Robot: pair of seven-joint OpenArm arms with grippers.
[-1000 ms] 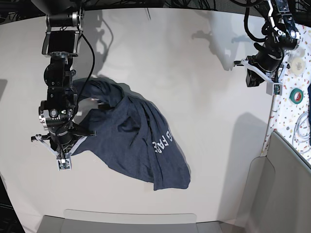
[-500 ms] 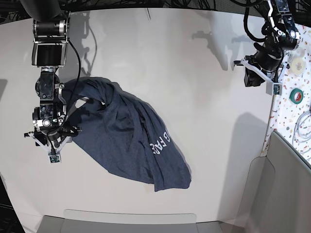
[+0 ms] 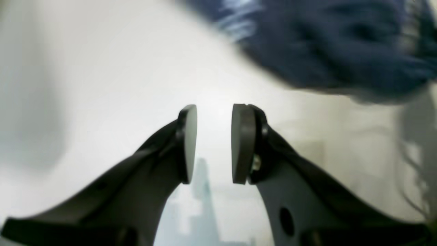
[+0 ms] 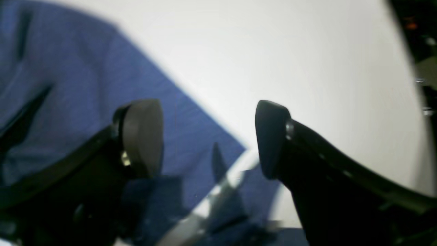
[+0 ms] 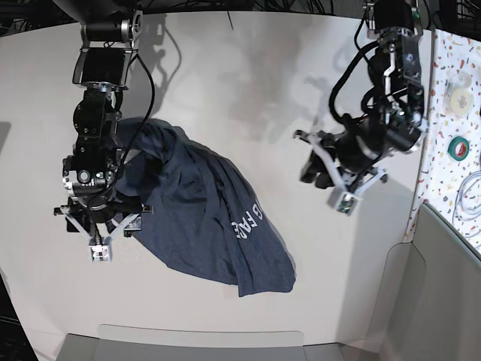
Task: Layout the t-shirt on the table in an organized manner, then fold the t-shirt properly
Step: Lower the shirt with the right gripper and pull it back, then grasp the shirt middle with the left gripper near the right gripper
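- The t-shirt (image 5: 199,214) lies crumpled and bunched on the white worktop (image 5: 263,83), not spread out; folding is not begun.
- Right gripper (image 4: 208,136): fingers spread, empty, above the shirt's edge.
- Left gripper (image 3: 213,143): fingers parted, empty, well apart from the shirt.

Rumpled navy t-shirt (image 5: 203,218) with white lettering, bunched diagonally on the white table (image 5: 248,75).

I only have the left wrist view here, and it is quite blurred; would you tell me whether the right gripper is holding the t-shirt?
Observer: No. The right gripper is open over a corner of the t-shirt, nothing between its pads.
Operator: How does the shirt lie?
Observer: Crumpled on the table, its white lettering partly folded under.
Operator: Where is my arm?
Observer: The left gripper hangs over bare table, apart from the shirt.
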